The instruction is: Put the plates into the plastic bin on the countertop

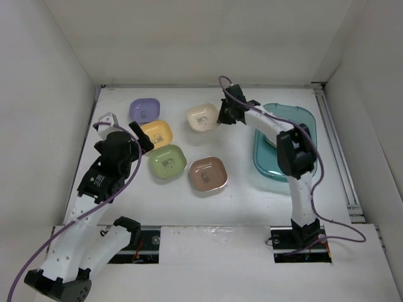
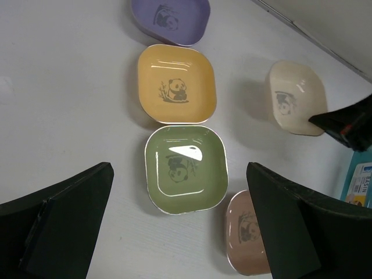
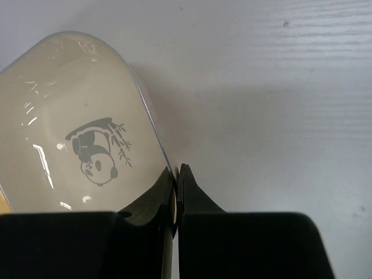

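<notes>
The right end effector (image 3: 177,174) is pinched tight on the near rim of the cream plate (image 3: 75,133), one finger inside the lip and one outside, the panda print just beyond its tips. The plate looks like thin moulded plastic: light, stiff enough to be carried by one edge, but glossy, so I would guess it could swivel or slip in so narrow a bite. The upturned rim is the sensible hold, since the shallow bowl offers nothing else to grasp. Behind this end effector, back along its own arm, sits the teal plastic bin (image 1: 302,116); the arm hides part of it. Across the bench (image 1: 252,201), the left end effector (image 2: 179,168) hangs with its fingers spread wide and empty. The green plate (image 2: 185,168) lies flat directly beneath the gap. Ahead of it comes the yellow-orange plate (image 2: 176,84), then the purple plate (image 2: 170,20). The brown plate (image 2: 247,232) lies just to its right, partly under that finger. All the plates but the cream one rest on the bench, outside the bin.
</notes>
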Available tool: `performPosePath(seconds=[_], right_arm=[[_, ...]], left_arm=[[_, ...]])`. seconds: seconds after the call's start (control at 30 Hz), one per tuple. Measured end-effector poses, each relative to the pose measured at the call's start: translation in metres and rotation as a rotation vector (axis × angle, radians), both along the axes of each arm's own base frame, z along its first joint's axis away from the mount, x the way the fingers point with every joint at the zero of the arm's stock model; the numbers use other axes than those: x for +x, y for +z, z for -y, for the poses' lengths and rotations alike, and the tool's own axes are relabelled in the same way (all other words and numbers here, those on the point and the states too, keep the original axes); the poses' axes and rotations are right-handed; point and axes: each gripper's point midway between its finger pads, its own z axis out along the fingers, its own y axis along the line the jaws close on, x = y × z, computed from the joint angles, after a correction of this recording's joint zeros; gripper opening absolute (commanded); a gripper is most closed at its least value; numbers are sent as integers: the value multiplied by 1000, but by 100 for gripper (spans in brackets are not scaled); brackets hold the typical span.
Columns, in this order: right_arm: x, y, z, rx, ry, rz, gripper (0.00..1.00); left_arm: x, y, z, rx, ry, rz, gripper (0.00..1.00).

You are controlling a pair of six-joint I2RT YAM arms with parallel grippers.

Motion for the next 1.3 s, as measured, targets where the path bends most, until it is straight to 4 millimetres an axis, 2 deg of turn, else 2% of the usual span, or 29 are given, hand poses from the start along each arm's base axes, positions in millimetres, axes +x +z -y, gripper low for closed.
performPosePath(seconds=[0.07,0.13,0.2,0.23,0.3,0.37,0.43,0.57,0.63,0.7,0.77,0.9,1.13,1.3], right_arm=[[-12,35,10,64,5,35,0],[-12,86,25,140,-2,121,0],[-10,138,48,204,-27,229,0],[-12,164,66,226,-51,287,0],[-18,202,104,239,-115,377,0],[-30,218,144,233,-201,430,0],[-51,210,187,220,-300,442,0],[-100,150,263,163,-522,355,0],[-120,124,290,128,-620,309,0],[-133,111,307,109,-687,288,0],[-138,109,318,100,-727,287,0],[-136,108,328,89,-768,297,0],[-132,70,330,66,-794,195,0],[-132,52,330,60,-814,149,0]], left_arm=[[0,0,1,-1,-3,-1,100],[0,-1,1,0,-7,-3,100],[0,-1,2,0,-11,-5,100],[0,-1,2,0,-12,-5,100],[0,-2,3,-1,-16,-7,100],[1,-3,3,1,-19,-12,100],[1,-3,4,2,-21,-14,100],[2,-2,6,-1,-28,-10,100],[3,-2,8,-5,-38,-11,100],[4,-3,9,-3,-45,-13,100],[5,-3,10,-1,-49,-14,100],[6,-4,10,4,-52,-17,100],[6,-4,10,5,-53,-16,100],[6,-6,10,5,-55,-20,100]])
